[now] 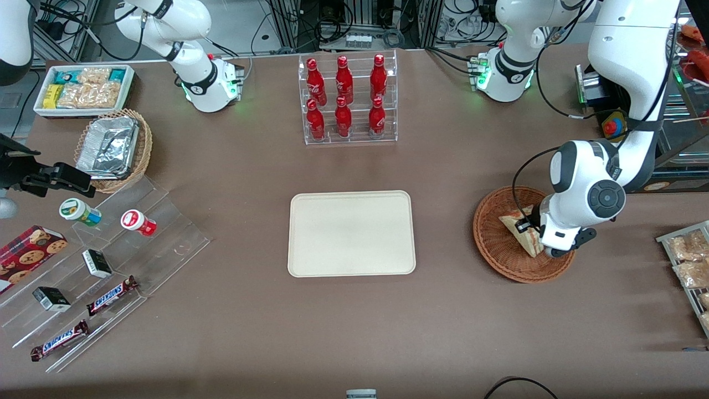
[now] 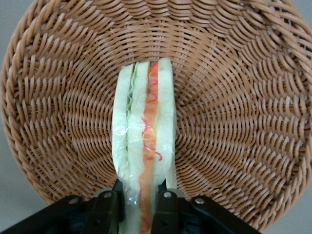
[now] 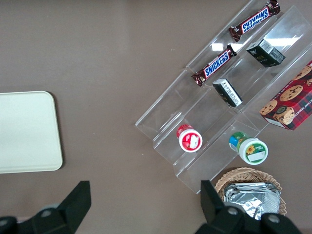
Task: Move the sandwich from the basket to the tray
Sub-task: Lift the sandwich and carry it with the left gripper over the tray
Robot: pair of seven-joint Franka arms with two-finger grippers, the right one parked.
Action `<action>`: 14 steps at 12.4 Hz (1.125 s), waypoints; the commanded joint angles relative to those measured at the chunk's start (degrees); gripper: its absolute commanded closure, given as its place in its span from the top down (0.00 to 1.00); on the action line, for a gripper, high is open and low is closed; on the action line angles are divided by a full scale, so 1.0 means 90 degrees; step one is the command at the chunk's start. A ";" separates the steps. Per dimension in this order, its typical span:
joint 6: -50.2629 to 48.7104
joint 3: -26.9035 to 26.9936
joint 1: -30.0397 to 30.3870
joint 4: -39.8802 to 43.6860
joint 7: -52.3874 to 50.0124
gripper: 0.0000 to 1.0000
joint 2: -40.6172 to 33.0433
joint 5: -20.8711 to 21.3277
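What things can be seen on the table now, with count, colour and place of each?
sandwich: one, white with red and green layers, in the basket, between the hand's fingers.
basket: one, reddish-brown wicker, toward the working arm's end.
tray: one, cream, mid-table, nothing on it.
bottles: six, red, in a clear rack, farther from the front camera than the tray.
Snickers bars: two, brown, on clear steps toward the parked arm's end.
foil containers: silver, in a tan basket, same end.
hand: one, black, down in the basket, shut on the sandwich.
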 commanded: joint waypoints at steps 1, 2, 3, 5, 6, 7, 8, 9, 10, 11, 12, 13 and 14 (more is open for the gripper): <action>-0.0569 0.0001 -0.0034 0.0336 -0.0039 0.00 -0.0146 0.0086; -0.0754 0.0001 -0.0053 0.0443 -0.0039 0.00 -0.0204 0.0086; -0.0911 0.0001 -0.0150 0.0560 -0.0029 0.00 -0.0272 0.0086; -0.1340 -0.0009 -0.0413 0.0882 -0.0019 0.00 -0.0322 0.0154; -0.1516 -0.0009 -0.0589 0.1010 -0.0010 0.00 -0.0332 0.0184; -0.1673 -0.0018 -0.0774 0.1175 0.0000 0.00 -0.0332 0.0184; -0.1810 -0.0018 -0.0979 0.1332 0.0077 0.00 -0.0312 0.0184; -0.1917 -0.0018 -0.1213 0.1439 0.0301 0.00 -0.0312 0.0174; -0.1957 -0.0018 -0.1409 0.1499 0.0438 0.00 -0.0312 0.0165; -0.1957 -0.0018 -0.1653 0.1576 0.0517 0.00 -0.0302 0.0155; -0.1948 -0.0038 -0.1897 0.1664 0.0527 0.00 -0.0264 0.0155; -0.1890 -0.0077 -0.2102 0.1752 0.0518 0.00 -0.0196 0.0126; -0.1889 -0.0116 -0.2375 0.1927 0.0518 0.00 -0.0040 0.0106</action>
